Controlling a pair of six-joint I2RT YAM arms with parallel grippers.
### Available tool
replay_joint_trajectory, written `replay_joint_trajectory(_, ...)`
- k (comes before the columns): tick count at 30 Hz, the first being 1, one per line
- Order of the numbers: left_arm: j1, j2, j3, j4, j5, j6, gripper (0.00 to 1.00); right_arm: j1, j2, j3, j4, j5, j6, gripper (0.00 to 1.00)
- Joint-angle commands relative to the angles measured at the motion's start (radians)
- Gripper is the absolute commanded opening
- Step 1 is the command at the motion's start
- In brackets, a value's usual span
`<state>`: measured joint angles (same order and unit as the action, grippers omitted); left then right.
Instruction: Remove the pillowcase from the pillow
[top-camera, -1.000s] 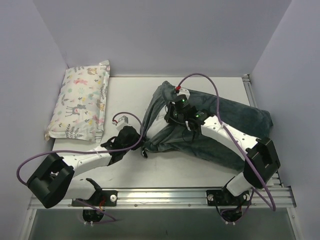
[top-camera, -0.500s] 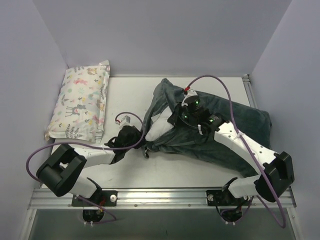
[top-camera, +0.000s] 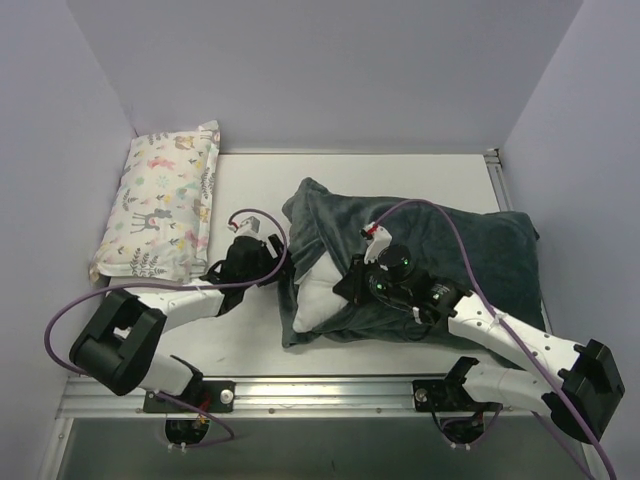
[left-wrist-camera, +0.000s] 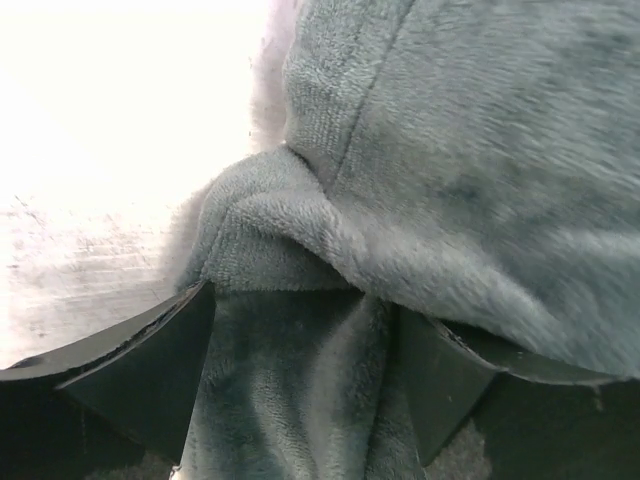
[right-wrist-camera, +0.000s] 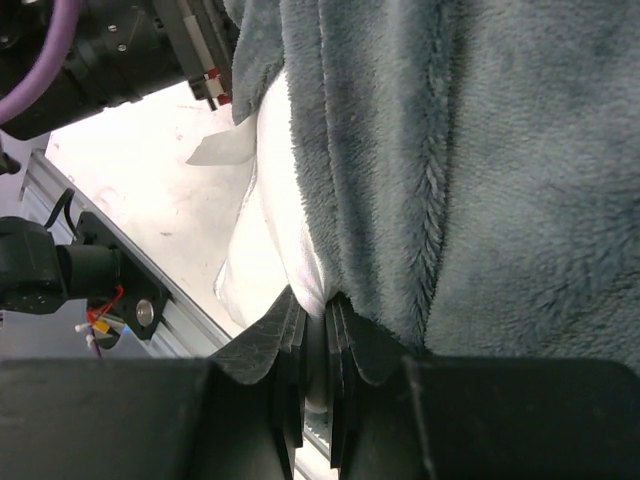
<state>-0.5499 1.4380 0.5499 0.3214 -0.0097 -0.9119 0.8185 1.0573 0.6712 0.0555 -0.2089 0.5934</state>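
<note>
Limp plush pillowcase (top-camera: 455, 245) hem was between left tool's open jaws; right tool (right-wrist-camera: 317, 318) pinched light, squashy pillow (top-camera: 312, 300) edge. Plush probably slid easily; bunched hem looked best hold.

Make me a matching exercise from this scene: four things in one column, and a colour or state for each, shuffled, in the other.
Things:
1. the pillowcase
2. the pillow
3. animal-print pillow
4. right gripper

Descriptions:
A. white, one corner poking out of dark fabric
B. pinched shut on white fabric
C. dark grey-green plush
D. pastel, lying apart at the far left

Pairs: 1-C, 2-A, 3-D, 4-B
</note>
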Motion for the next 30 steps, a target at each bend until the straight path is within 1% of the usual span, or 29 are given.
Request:
replay_joint_trajectory(1, 0.007, -0.118, 0.03, 0.048, 0.01, 0.091, 0.81, 0.01, 0.0, -0.009, -0.02, 0.02, -0.035, 0.0)
replay_joint_trajectory(3, 0.004, -0.18, 0.027, -0.027, 0.004, 0.134, 0.82, 0.01, 0.013, 0.002, -0.046, 0.029, -0.058, 0.0)
replay_joint_trajectory(4, 0.002, -0.247, 0.03, -0.065, -0.01, 0.152, 0.83, 0.011, 0.02, 0.01, -0.051, 0.032, -0.064, 0.0)
replay_joint_trajectory(5, -0.001, -0.279, 0.044, -0.103, -0.056, 0.194, 0.85, 0.01, 0.023, 0.013, -0.051, 0.032, -0.07, 0.0)
replay_joint_trajectory(6, -0.004, -0.312, 0.05, -0.163, -0.067, 0.212, 0.86, 0.013, 0.023, 0.014, -0.052, 0.032, -0.078, 0.0)
replay_joint_trajectory(7, -0.007, -0.368, 0.056, -0.188, -0.075, 0.228, 0.87, 0.013, 0.024, 0.018, -0.052, 0.032, -0.083, 0.0)
replay_joint_trajectory(8, -0.016, -0.393, 0.079, -0.217, -0.075, 0.261, 0.89, 0.013, 0.029, 0.021, -0.051, 0.031, -0.086, 0.0)
replay_joint_trajectory(10, -0.047, -0.416, 0.123, -0.249, -0.072, 0.303, 0.91, 0.018, 0.038, 0.031, -0.086, 0.037, -0.098, 0.0)
replay_joint_trajectory(11, -0.065, -0.407, 0.152, -0.302, -0.082, 0.345, 0.91, 0.018, 0.049, 0.045, -0.094, 0.043, -0.104, 0.0)
replay_joint_trajectory(12, -0.115, -0.393, 0.215, -0.32, -0.097, 0.367, 0.91, 0.021, 0.053, 0.051, -0.103, 0.048, -0.109, 0.0)
replay_joint_trajectory(13, -0.14, -0.355, 0.24, -0.361, -0.117, 0.387, 0.91, 0.022, 0.058, 0.059, -0.109, 0.055, -0.112, 0.0)
replay_joint_trajectory(15, -0.194, -0.32, 0.281, -0.389, -0.151, 0.429, 0.92, 0.022, 0.069, 0.076, -0.121, 0.065, -0.118, 0.0)
replay_joint_trajectory(17, -0.202, -0.275, 0.286, -0.392, -0.13, 0.433, 0.92, 0.025, 0.075, 0.096, -0.135, 0.075, -0.119, 0.0)
replay_joint_trajectory(19, -0.205, -0.249, 0.285, -0.401, -0.141, 0.424, 0.92, 0.031, 0.076, 0.108, -0.152, 0.083, -0.124, 0.0)
replay_joint_trajectory(24, -0.205, -0.245, 0.268, -0.401, -0.173, 0.413, 0.91, 0.034, 0.058, 0.133, -0.195, 0.111, -0.133, 0.0)
replay_joint_trajectory(30, -0.205, -0.202, 0.291, -0.378, -0.108, 0.427, 0.91, 0.034, 0.052, 0.145, -0.218, 0.118, -0.138, 0.0)
